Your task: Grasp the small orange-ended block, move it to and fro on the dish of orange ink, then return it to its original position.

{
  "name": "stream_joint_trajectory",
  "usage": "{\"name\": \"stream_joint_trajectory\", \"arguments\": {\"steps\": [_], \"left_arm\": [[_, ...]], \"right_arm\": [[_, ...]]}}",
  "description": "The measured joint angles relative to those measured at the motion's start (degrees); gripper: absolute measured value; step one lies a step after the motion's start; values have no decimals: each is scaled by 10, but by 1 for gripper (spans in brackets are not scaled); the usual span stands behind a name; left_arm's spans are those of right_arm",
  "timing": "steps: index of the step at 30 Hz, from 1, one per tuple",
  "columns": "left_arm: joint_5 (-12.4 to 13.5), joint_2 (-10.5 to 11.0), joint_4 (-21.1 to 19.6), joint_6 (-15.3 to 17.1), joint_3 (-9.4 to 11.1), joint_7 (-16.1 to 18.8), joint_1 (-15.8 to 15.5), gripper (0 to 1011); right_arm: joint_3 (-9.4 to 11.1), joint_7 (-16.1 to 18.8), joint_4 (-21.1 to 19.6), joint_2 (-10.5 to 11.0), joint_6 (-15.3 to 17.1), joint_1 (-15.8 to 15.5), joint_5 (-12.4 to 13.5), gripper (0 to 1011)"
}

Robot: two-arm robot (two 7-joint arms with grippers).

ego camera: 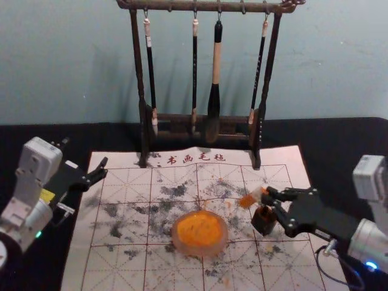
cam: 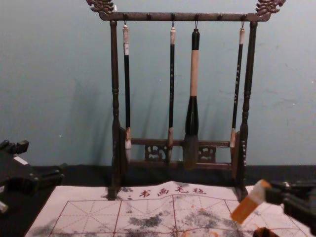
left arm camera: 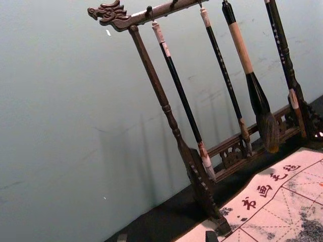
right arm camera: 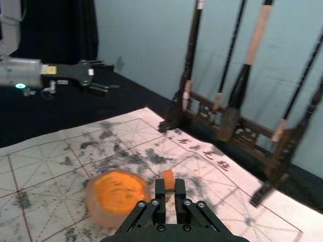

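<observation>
A: Where's the orange-ended block [ego camera: 247, 200]?

B: The right end effector [ego camera: 267, 195] has it. The head view puts them to the right of the dish of orange ink [ego camera: 200, 251], near a small dark box [ego camera: 264, 222].

A: Is it holding on tight?

B: The right wrist view looks right down at the tips, and they pinch the block from both sides.

A: Which way does it lean?

B: The chest view helps there. The block is up off the writing mat [ego camera: 121, 267], tipped, with its orange end low and its pale part up by the tips.

A: And the left end effector [ego camera: 83, 155]?

B: It's parked at the mat's left edge, tips wide apart. The left wrist view looks at the brush rack [left arm camera: 160, 91] and its dragon-head end.

A: What hangs there?

B: Four brushes, one big and fat [cam: 194, 74].
</observation>
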Motion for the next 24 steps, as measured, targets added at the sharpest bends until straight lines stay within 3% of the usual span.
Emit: {"name": "stream_joint_trajectory", "arguments": {"steps": [11, 24], "left_arm": [[0, 0, 0, 0, 0, 0, 0, 1001], [0, 0, 0, 0, 0, 0, 0, 1001]], "right_arm": [[-49, 26, 20, -7, 10, 55, -23, 80], [-101, 48, 29, -4, 50, 99, -41, 81]]}}
